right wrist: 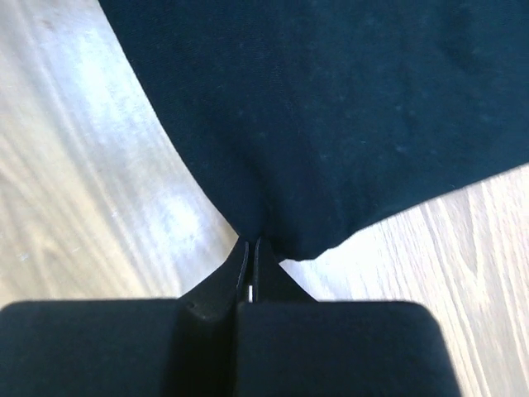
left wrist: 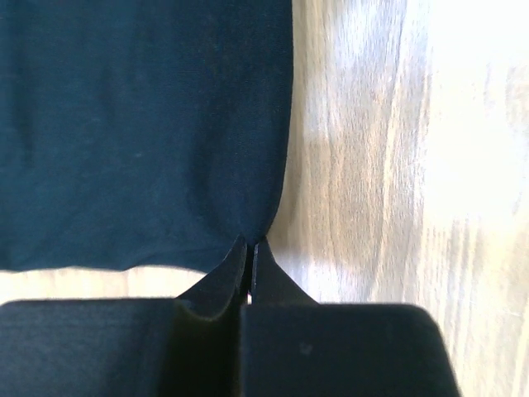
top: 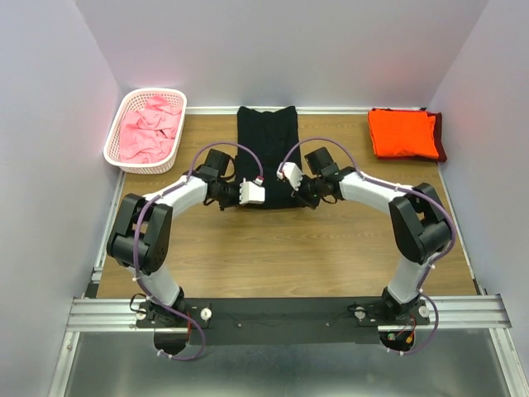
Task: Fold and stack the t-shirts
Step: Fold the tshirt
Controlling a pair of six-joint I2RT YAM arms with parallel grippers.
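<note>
Both arms reach forward over the wooden desk [top: 281, 256]. The left arm [top: 178, 197] and the right arm [top: 368, 188] have their elbows bowed outward and their wrists turned in toward each other. Between the wrists is the near end of the black t-shirt [top: 266, 145]. It lies flat at the desk's far middle as a long narrow strip running away from the arms. The left fingers [left wrist: 231, 271] are pressed together on its near left corner. The right fingers [right wrist: 266, 273] are pressed together on its near right corner. The cloth puckers into each pinch.
</note>
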